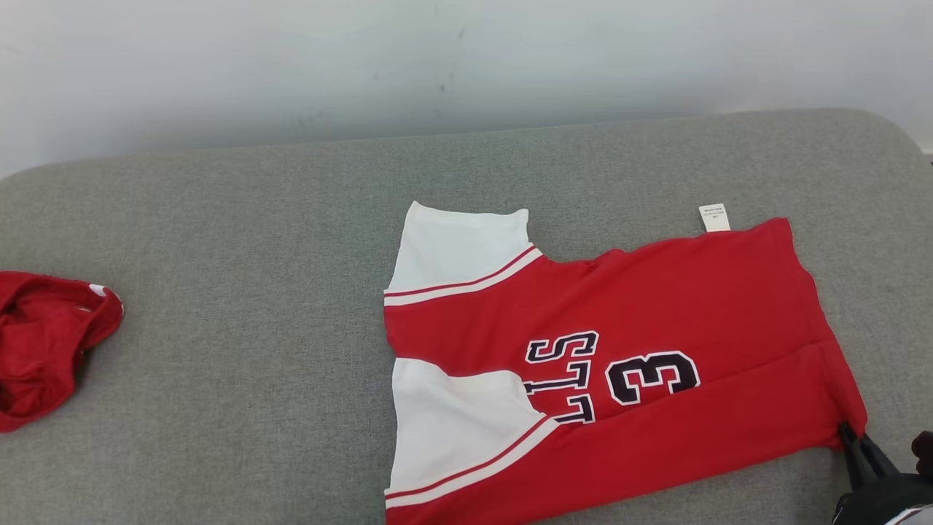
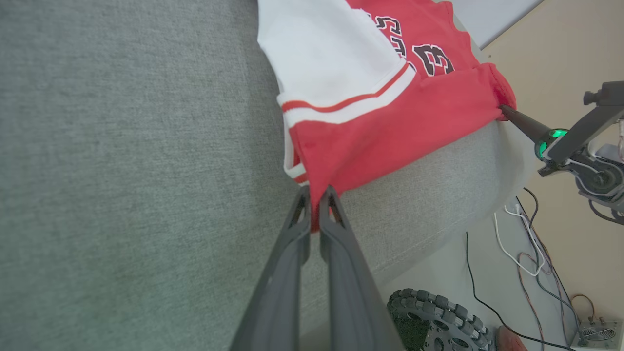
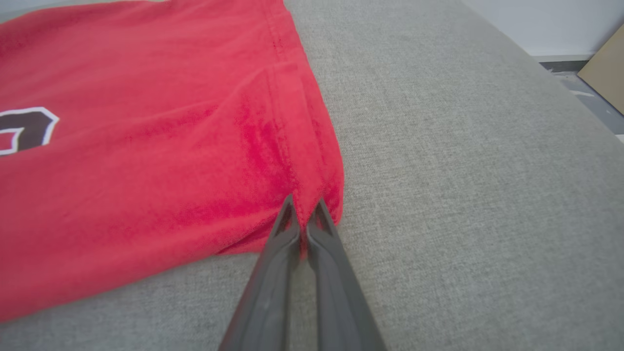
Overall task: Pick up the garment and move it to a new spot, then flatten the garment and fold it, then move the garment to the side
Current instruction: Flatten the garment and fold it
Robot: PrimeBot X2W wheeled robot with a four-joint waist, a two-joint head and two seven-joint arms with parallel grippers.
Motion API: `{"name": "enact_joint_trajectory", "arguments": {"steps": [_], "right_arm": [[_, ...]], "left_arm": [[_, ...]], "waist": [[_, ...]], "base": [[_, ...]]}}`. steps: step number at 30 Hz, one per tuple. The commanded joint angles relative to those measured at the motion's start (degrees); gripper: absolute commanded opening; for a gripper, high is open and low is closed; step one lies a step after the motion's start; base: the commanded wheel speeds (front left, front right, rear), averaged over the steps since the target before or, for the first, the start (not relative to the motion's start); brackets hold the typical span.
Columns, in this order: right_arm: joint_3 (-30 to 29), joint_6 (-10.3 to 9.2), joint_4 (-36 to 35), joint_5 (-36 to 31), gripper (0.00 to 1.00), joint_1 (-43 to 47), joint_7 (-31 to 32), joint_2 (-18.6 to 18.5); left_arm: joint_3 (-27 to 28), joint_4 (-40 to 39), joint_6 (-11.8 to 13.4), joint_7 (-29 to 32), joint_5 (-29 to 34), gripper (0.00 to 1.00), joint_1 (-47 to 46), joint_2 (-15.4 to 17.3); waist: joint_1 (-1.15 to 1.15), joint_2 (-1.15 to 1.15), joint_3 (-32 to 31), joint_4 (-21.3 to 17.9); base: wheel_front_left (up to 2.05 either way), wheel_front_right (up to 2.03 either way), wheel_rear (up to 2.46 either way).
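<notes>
The garment [image 1: 656, 313] is a red jersey with white sleeves and dark lettering, lying on the grey cushion with its near side folded over, its hem toward the right. My right gripper [image 1: 849, 434] is shut on the near hem corner; the right wrist view shows red cloth [image 3: 195, 146] pinched between its tips [image 3: 304, 214]. In the left wrist view my left gripper [image 2: 316, 202] is shut on the jersey's [image 2: 390, 126] near edge below the white sleeve, by the cushion's front edge. The right gripper [image 2: 507, 111] also appears there, holding the near hem corner.
A second red cloth [image 1: 44, 343] lies crumpled at the cushion's [image 1: 255, 292] left end. A white wall stands behind. Past the cushion's front edge are the floor, loose cables [image 2: 516, 243] and a wheel [image 2: 434, 317] of the base.
</notes>
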Motion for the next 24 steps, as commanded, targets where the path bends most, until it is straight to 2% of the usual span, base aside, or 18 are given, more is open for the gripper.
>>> {"name": "enact_joint_trajectory", "arguments": {"steps": [1, 13, 22, 23, 24], "right_arm": [[0.77, -0.06, -0.32, 1.08, 0.00, 1.23, -0.03, -0.96], [3.81, -0.06, -4.81, 4.93, 0.00, 8.46, 0.16, -3.38], [4.92, -0.06, -7.27, 6.49, 0.00, 9.46, 1.32, -4.32], [4.80, -0.06, -7.48, 6.55, 0.37, 9.58, 1.25, -4.52], [4.80, -0.06, -7.79, 6.73, 0.42, 9.73, 1.20, -4.61]], "left_arm": [[-0.22, -0.48, 0.43, 0.17, 0.44, 0.00, 1.17, 0.47], [0.34, -1.44, 3.01, -0.83, 2.67, 0.00, 2.86, 2.13], [-0.50, 0.36, 3.38, -1.07, 2.68, 0.00, 2.08, 1.12], [-0.66, 0.67, 3.41, -1.12, 2.85, 0.04, 1.84, 1.01], [-0.78, 1.05, 3.43, -1.13, 2.99, 0.10, 1.62, 0.89]], "waist": [[0.00, -0.01, -0.02, 0.46], [0.00, -0.01, -1.59, -0.27], [0.00, -0.01, -2.15, -1.14], [0.00, -0.01, -2.27, -1.16], [0.00, -0.01, -2.47, -1.17]], "base": [[0.00, 0.00, 0.00], [0.00, 0.00, 0.00], [0.00, 0.00, 0.00], [0.00, 0.00, 0.00], [0.00, 0.00, 0.00]]}}
